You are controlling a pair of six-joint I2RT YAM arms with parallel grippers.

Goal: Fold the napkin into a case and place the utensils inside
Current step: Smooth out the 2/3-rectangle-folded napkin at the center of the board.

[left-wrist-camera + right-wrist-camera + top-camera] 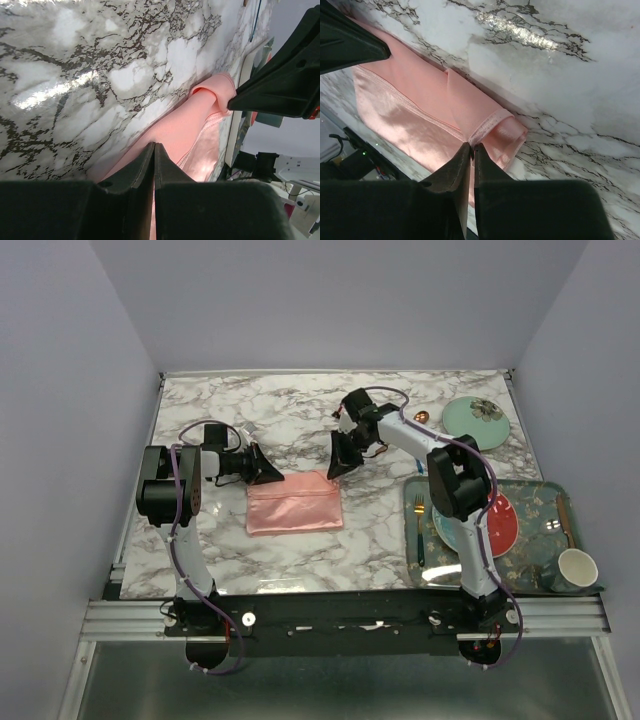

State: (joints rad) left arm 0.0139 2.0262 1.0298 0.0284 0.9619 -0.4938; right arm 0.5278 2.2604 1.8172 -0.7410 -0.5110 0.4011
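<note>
The salmon-pink napkin (295, 503) lies on the marble table as a folded rectangle. My left gripper (272, 476) is at its far left corner. In the left wrist view the jaws of the left gripper (154, 146) are pressed together on the napkin (190, 130), with pink cloth showing between them. My right gripper (335, 468) is at the far right corner. There the right gripper (472, 146) is shut on the stitched hem of the napkin (420, 105), where the corner curls up. A copper spoon head (422, 417) lies far right, beside a mint plate (475, 420).
A green patterned tray (530, 484) at the near right carries a red plate (500, 523), a teal plate, a cup (577, 568) and a gold fork with a teal handle (419, 525). Grey walls enclose the table on three sides.
</note>
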